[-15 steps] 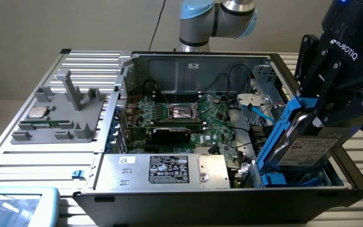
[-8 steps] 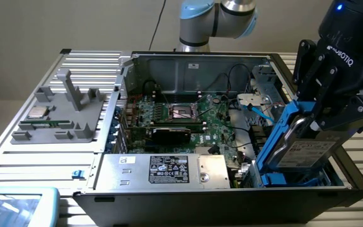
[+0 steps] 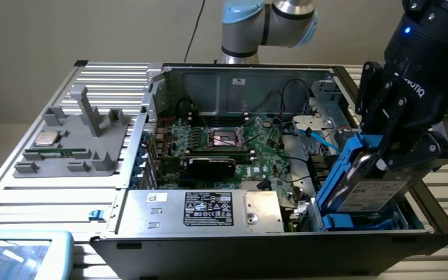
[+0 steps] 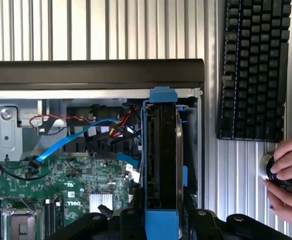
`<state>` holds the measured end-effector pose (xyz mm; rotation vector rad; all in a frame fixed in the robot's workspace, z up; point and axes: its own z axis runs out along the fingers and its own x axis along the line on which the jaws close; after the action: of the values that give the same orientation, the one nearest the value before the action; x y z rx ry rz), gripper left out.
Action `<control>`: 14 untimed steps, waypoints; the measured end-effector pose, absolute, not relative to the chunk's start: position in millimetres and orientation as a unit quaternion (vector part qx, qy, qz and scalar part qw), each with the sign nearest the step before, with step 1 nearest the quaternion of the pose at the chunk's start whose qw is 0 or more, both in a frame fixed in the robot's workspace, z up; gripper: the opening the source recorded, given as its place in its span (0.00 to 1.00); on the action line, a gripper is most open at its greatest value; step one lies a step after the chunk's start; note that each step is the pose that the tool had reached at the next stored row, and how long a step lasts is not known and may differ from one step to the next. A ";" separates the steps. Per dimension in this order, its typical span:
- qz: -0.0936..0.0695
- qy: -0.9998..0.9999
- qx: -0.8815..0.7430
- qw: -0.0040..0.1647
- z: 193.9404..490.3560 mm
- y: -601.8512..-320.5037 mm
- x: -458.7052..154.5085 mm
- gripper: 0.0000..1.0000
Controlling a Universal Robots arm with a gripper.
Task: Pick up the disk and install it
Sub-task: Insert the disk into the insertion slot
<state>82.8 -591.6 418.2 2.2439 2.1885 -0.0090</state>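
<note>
gripper (image 3: 391,163) clenched on the disk (image 3: 372,195), lower right of the exterior view, held tilted on edge with its low end inside the front corner of the open computer case (image 3: 232,81). looks like a rigid metal slab, probably heavy for its size, smooth-faced and shock-sensitive. its blue frame (image 4: 163,95) is thin plastic and may flex, so the safest hold seems across the flat faces near the upper end.
</note>
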 end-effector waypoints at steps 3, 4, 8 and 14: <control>-0.003 0.699 0.715 0.004 412.8 -591.6 82.8 0.37; -0.003 0.699 0.715 0.004 410.9 -591.6 82.7 0.37; -0.003 0.700 0.714 0.004 403.6 -591.6 82.7 0.37; -0.003 0.700 0.714 0.004 392.6 -591.6 82.7 0.37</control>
<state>82.7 -591.6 392.6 2.2382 2.1944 -0.0087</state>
